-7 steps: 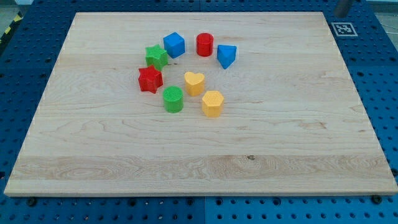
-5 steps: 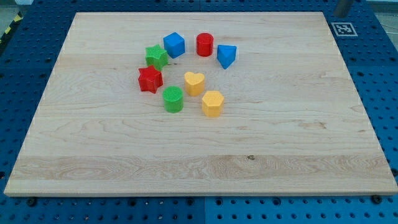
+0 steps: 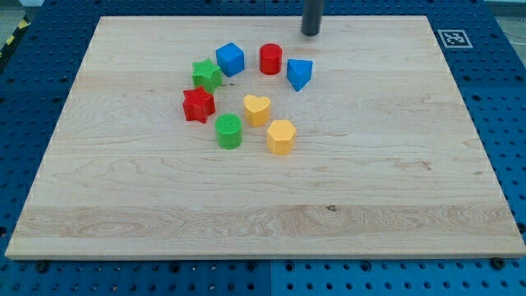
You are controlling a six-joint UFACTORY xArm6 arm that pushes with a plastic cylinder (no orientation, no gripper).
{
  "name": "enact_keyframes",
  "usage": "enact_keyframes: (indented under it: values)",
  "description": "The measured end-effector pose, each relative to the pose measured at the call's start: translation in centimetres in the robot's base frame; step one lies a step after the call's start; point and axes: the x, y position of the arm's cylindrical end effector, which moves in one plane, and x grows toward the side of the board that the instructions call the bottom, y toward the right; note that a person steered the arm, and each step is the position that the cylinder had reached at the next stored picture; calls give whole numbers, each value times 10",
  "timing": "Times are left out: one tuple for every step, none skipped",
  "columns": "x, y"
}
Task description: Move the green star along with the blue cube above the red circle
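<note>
A pale wooden board with a straight grain is lying on a blue table dotted with holes, and it is holding all eight small plastic blocks, gathered in a loose ring on its far left half. My tip is moving near the far edge of the board, the dark rod reaching up out of the top of the view; there are no fingers on it to open or close, only the blunt round end. It is apart from every block, beyond and a little to the right of the red cylinder, which is the red circle of the task. The blue cube is standing just left of that cylinder, and the green star is sitting just left of the cube and slightly nearer, close beside it; whether the two are touching is hard to tell. A blue wedge-like block is lying just right of the cylinder. Nearer, a red star is sitting just below the green star, a ribbed green cylinder is standing near it, and a yellow heart and a yellow hexagonal block are closing the ring on the right. A black and white marker is showing at the board's far right corner.
</note>
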Motion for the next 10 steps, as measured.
enact_keyframes:
  values:
    - [0, -31]
    - [9, -67]
    - [37, -104]
    - [48, -135]
    - [49, -163]
    - [66, -204]
    - [104, -224]
    - [130, -210]
    - [136, -191]
    - [136, -175]
